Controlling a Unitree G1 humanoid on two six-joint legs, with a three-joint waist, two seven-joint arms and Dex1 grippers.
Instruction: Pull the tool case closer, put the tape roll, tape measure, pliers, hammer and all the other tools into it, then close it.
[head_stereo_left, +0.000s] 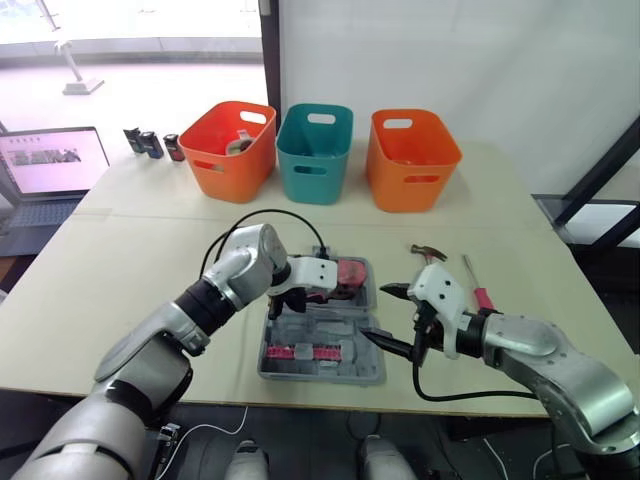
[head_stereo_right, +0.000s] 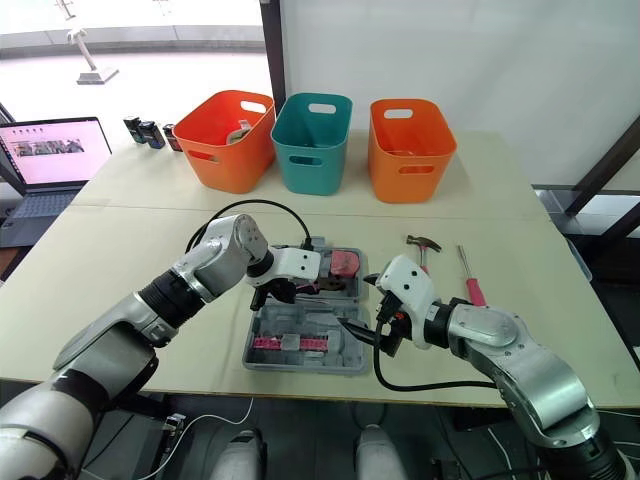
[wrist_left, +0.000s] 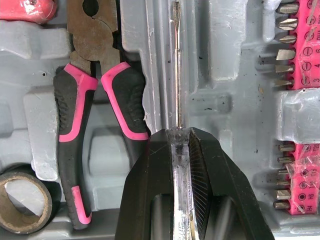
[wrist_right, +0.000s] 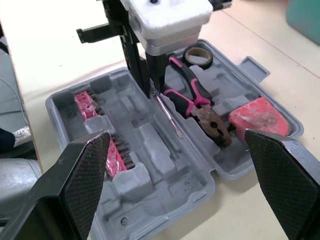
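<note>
- Broad pale table (head_stereo_left: 120, 300), smooth and flat, with bare room on its left side.
- Grey moulded-plastic tool case (head_stereo_right: 300, 365) lies open near the front edge.
- Right gripper (wrist_right: 175, 134) is spread wide at the case's right rim, holding nothing.
- Left gripper (wrist_left: 180, 137) is clamped on the clear-handled screwdriver (wrist_left: 177, 65), over its slot.
- Hammer (head_stereo_left: 430, 253) lies on the table, right of the case.
- Pink-and-black pliers (wrist_left: 95, 100), red tape measure (wrist_right: 257, 117) and cardboard-cored tape roll (wrist_left: 22, 200) sit inside.

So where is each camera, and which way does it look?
Eye views: on the head, looking down at the tool case; left arm and right arm show.
Left wrist view: on that wrist, facing the screwdriver clamped in the left pincer.
Right wrist view: on that wrist, facing the case past the open right pincer.
Shared: both wrist views show the pliers.
</note>
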